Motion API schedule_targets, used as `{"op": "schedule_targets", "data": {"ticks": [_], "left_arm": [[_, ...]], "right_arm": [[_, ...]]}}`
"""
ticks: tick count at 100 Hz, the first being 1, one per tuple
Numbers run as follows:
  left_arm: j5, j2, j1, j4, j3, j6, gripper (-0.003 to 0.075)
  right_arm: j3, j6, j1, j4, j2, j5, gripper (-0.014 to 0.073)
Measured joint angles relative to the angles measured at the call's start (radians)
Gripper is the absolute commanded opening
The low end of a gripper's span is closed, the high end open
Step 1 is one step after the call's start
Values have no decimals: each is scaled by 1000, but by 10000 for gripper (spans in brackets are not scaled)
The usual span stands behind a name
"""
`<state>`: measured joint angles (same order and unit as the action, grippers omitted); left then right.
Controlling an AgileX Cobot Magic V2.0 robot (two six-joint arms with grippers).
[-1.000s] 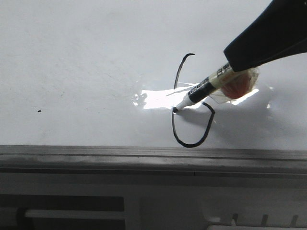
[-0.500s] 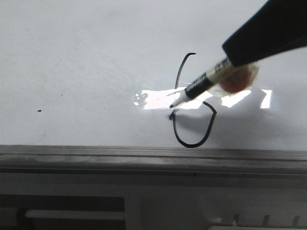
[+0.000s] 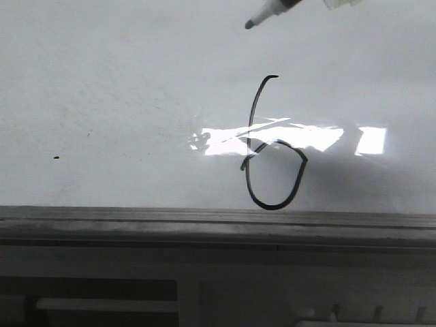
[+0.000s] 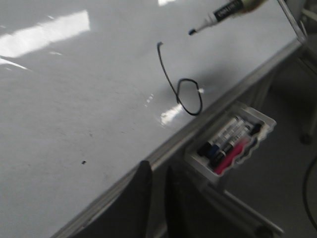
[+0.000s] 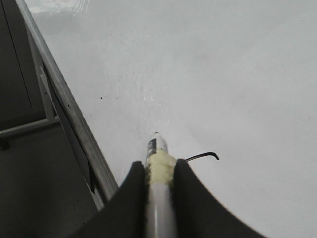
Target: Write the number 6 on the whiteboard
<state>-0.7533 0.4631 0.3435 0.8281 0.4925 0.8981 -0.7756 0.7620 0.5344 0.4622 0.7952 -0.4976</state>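
Note:
The number 6 [image 3: 252,116] is a thin black figure on the whiteboard [image 3: 122,88], close to its near rail; it also shows in the left wrist view [image 4: 168,75]. My right gripper [image 5: 159,171] is shut on a white marker [image 5: 158,148] with tape round its barrel. The marker's tip [image 3: 251,24] hangs off the board, beyond the top of the 6. In the right wrist view only the 6's top hook [image 5: 205,156] shows beside the fingers. My left gripper [image 4: 157,168] hangs over the board's rail, jaws nearly together and empty.
A grey metal rail [image 3: 204,221] runs along the board's near edge. A white tray [image 4: 267,121] with several markers hangs below the rail. A tiny black speck [image 3: 56,158] lies on the board to the left. A bright light reflection [image 3: 225,143] crosses the 6.
The marker has lifted off the 6's loop and moved up and away; the right gripper has left the front view. The 6's loop is now closed.

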Motion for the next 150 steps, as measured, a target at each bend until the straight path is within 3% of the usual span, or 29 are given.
{"op": "schedule_targets", "data": {"ticks": [7,13,44,61,78,92,113,136,143,150], "left_arm": [[-29,76,8,0,47,27,419],[-38,136,26,16,84,74,464],[-61,474,280,76,246,402,441],[2,645,425,77,306,446,441],[51,750,477,85,358,451,438],[52,791,478,89,367,451,328],[52,796,478,89,367,451,-20],[47,796,478,91,367,457,-19],[42,796,478,89,369,459,-19],[37,796,478,89,369,459,-19]], "right_arm": [[0,0,0,-2,9,-6,-53],[0,0,0,-4,20,-18,-54],[0,23,76,-6,106,-145,-54],[0,24,172,10,122,-130,-53],[0,24,224,18,135,-115,-53],[0,24,226,18,135,-115,-54],[0,24,227,18,135,-111,-54],[0,24,227,18,135,-108,-39],[0,24,227,18,135,-108,48],[0,24,227,22,135,-106,205]]}}
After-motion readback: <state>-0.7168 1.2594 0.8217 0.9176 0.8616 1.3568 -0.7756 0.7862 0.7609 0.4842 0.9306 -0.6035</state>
